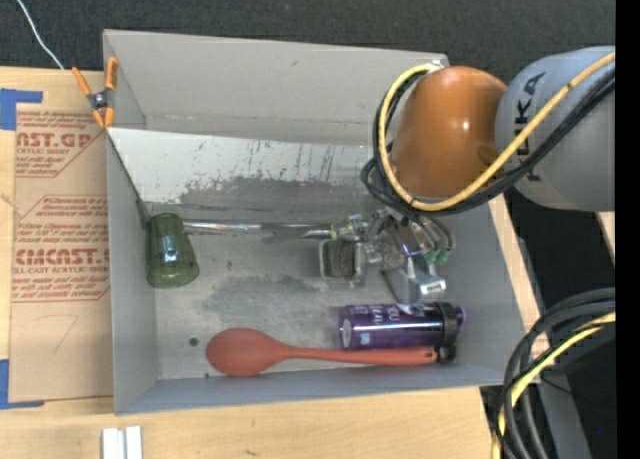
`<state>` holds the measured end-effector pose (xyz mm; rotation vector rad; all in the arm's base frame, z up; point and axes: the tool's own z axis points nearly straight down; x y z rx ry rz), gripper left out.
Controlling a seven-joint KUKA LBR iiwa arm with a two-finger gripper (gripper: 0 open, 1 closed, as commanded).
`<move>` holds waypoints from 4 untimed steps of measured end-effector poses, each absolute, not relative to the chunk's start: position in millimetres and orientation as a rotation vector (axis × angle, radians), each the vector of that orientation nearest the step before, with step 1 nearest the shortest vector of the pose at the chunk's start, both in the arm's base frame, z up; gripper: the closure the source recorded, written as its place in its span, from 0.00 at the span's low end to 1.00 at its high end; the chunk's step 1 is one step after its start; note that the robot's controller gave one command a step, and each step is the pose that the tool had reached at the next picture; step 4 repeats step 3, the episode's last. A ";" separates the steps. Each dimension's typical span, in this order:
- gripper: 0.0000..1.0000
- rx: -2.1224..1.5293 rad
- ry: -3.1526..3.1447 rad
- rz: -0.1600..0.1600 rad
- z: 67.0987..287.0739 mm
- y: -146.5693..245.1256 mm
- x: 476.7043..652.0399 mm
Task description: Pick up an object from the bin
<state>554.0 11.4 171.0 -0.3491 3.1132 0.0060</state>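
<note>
My gripper (345, 250) hangs low in the right half of the bin, below the orange wrist cover. Nothing shows in its grasp. Just below it, a purple bottle (395, 327) with a black cap lies on its side near the bin's front right corner. A red spoon (245, 352) lies along the front wall, its bowl to the left and its thin handle running right under the bottle.
A green translucent cup (170, 251) rests against the left wall, well away from the gripper. The arm and its yellow and black cables fill the right side above the bin.
</note>
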 end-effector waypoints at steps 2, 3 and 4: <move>1.00 -0.417 3.092 0.006 289.6 48.7 571.9; 1.00 -0.421 3.100 0.008 290.1 45.7 568.6; 1.00 -0.421 3.100 0.008 290.1 45.7 568.6</move>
